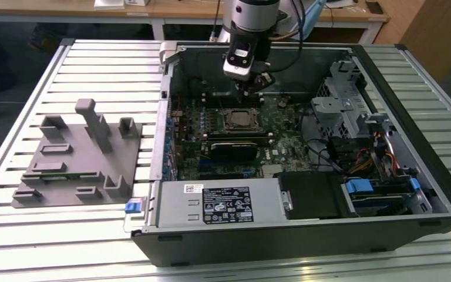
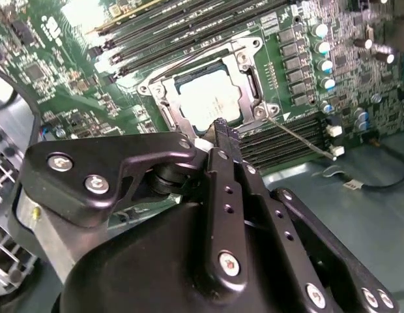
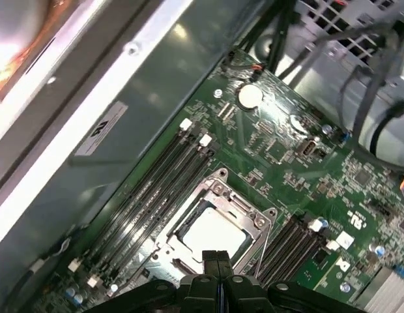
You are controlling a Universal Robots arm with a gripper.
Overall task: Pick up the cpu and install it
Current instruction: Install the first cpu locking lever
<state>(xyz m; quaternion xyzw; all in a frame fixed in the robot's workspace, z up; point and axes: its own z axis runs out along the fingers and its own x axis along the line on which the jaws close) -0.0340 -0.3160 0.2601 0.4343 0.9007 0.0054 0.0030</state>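
While the cpu (image 3: 214, 233) lies flat inside the black metal-framed socket (image 3: 218, 189) on the green motherboard (image 3: 300, 163), the claw (image 3: 217, 259) hangs just above it, fingers pressed together and holding nothing. Memory slots (image 3: 156, 189) flank the socket on both sides. In the exterior view the arm (image 1: 251, 35) reaches down into the open computer case (image 1: 304, 229), with a drive cage (image 1: 343, 111) and cables (image 1: 366, 158) toward that view's right. A grey fixture block (image 1: 73, 158) stands apart on the slatted desk (image 1: 22, 117).
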